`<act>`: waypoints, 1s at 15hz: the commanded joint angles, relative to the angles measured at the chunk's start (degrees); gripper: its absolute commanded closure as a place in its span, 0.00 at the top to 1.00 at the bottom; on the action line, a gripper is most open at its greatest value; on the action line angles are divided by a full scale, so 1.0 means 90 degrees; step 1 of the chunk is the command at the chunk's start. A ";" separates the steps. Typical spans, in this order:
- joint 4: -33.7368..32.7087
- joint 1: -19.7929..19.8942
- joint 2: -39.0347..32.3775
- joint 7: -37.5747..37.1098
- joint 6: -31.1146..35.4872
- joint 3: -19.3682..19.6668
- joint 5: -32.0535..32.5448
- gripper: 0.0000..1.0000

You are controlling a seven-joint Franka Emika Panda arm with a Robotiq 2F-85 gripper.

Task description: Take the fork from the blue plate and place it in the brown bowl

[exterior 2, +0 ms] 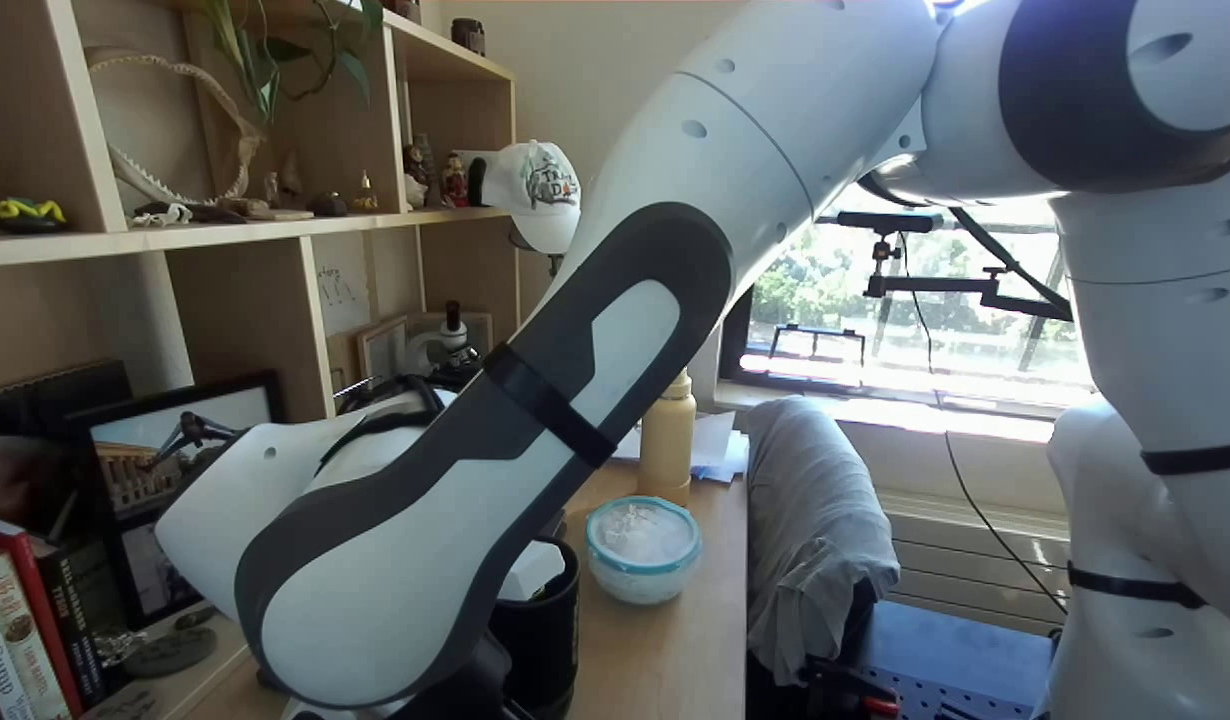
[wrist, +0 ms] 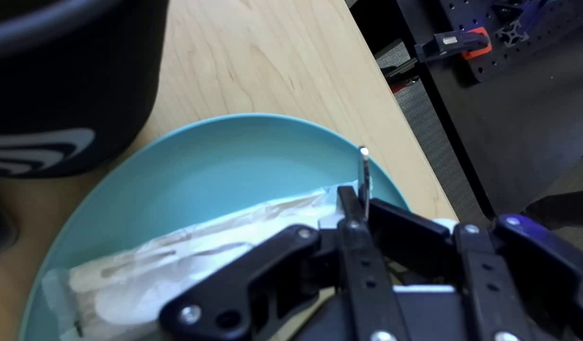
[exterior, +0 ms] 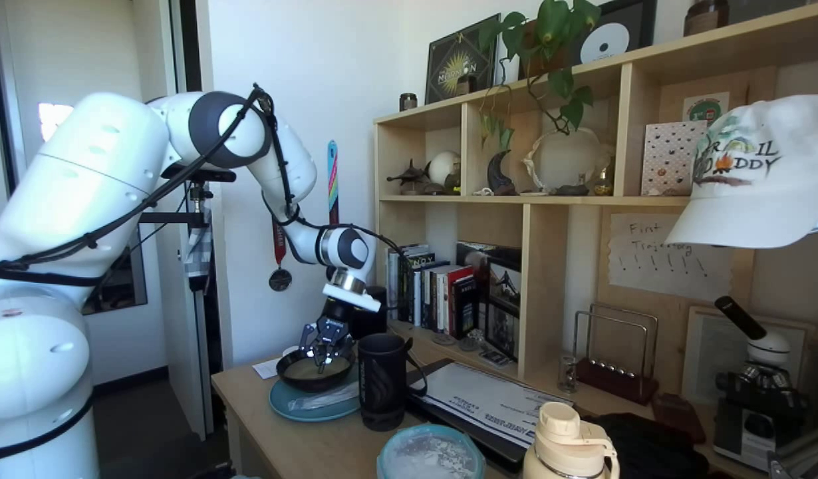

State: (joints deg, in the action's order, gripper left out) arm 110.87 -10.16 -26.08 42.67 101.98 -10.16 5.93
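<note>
My gripper [exterior: 325,356] is over the shallow dark-brown bowl [exterior: 314,384] in an exterior view. In the wrist view its fingers [wrist: 362,202] are shut on a thin shiny metal piece, the fork [wrist: 364,173], seen edge-on and sticking out past the fingertips. The pale-blue plate [exterior: 284,402] is right under the bowl; it also shows in the wrist view [wrist: 201,166]. A clear-wrapped packet [wrist: 177,265] lies on the plate. The bowl is not clearly visible in the wrist view, mostly hidden by the gripper. The arm hides plate and bowl in an exterior view.
A tall black mug [exterior: 381,382] stands close beside the plate and bowl. A lidded round container [exterior: 430,456] and a cream bottle [exterior: 568,442] stand farther along the desk. A dark flat case with a paper [exterior: 482,402] lies behind the mug. Shelves [exterior: 525,293] line the wall.
</note>
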 commanded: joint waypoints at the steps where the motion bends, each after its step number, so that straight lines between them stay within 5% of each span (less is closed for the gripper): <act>1: -0.0204 0.0101 -0.0106 0.0076 -0.0290 -0.0100 0.0158 0.02; 2: -0.0210 0.0101 -0.0123 0.0068 -0.0299 -0.0098 0.0170 0.09; 3: -0.0215 0.0102 -0.0141 0.0051 -0.0306 -0.0095 0.0179 0.33; 5: -0.0210 0.0117 -0.0185 0.0054 -0.0278 -0.0094 0.0183 0.38; 13: -0.0207 0.0171 -0.0133 0.0012 -0.0283 -0.0087 0.0139 0.98; 15: -0.0215 0.0203 -0.0084 -0.0008 -0.0269 -0.0077 0.0123 1.00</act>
State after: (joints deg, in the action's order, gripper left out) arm 110.00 -9.34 -27.52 42.67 101.40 -10.16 6.46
